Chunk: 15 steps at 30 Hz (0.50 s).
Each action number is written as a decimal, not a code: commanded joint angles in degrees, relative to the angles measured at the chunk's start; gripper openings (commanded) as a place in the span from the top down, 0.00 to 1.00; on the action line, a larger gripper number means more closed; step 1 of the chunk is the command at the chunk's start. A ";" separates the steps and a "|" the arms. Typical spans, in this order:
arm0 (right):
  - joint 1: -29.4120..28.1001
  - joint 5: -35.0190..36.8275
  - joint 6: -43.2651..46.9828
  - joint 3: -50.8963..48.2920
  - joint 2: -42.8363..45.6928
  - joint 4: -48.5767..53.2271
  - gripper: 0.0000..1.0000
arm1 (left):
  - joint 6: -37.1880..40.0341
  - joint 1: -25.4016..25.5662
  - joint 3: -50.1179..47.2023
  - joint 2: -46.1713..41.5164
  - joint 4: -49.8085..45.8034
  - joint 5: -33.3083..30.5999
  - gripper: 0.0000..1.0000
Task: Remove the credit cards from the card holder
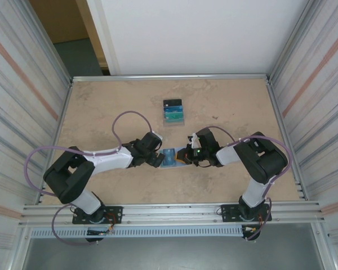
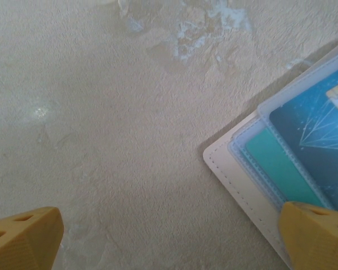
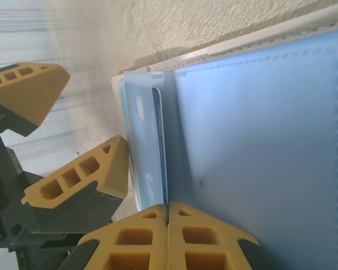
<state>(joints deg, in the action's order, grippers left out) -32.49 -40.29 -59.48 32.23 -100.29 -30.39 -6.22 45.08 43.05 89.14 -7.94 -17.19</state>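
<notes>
The card holder (image 1: 170, 158) lies open on the table between the two grippers, its pale blue inside up. Its pockets hold a teal card (image 2: 276, 163) and a blue chip card (image 2: 318, 132), both credit cards. My left gripper (image 2: 169, 225) is open just left of the holder (image 2: 236, 174), with its right finger (image 2: 318, 236) over the holder's cream edge. My right gripper (image 3: 168, 211) is shut on a thin pale blue inner leaf of the holder (image 3: 259, 146), beside a blue card's edge (image 3: 156, 140). In the top view the left gripper (image 1: 156, 160) and right gripper (image 1: 185, 155) flank the holder.
A small pile of black, blue and teal flat pieces (image 1: 173, 111) lies farther back at mid-table. Metal walls close in the left and right sides, a rail (image 1: 169, 212) runs along the near edge. The left gripper's yellow fingers (image 3: 81, 177) are close beside the right one.
</notes>
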 commanded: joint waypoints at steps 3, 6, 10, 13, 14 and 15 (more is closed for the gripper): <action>0.19 -0.84 1.04 0.59 -1.40 0.60 1.00 | 0.47 0.36 2.87 -3.09 -0.23 0.32 0.01; 0.05 -0.76 1.03 0.72 -1.66 0.63 1.00 | 0.77 0.36 3.71 -2.73 0.42 1.59 0.01; -0.03 -0.75 1.04 0.87 -1.92 0.61 1.00 | 1.00 0.36 4.54 -0.60 1.01 3.86 0.01; -0.01 -0.67 1.04 0.86 -2.11 0.55 1.00 | 0.85 0.36 4.59 1.04 1.13 5.09 0.01; -0.03 -0.73 1.04 0.97 -2.17 0.60 1.00 | 0.77 0.36 4.51 1.40 1.23 5.34 0.01; -0.03 -0.77 0.95 0.99 -2.29 0.60 1.00 | 0.87 0.37 4.45 1.77 1.18 5.50 0.01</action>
<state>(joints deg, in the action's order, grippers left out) -32.49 -40.69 -59.46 32.25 -101.19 -30.85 -6.00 45.08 46.50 89.52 -6.96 -13.32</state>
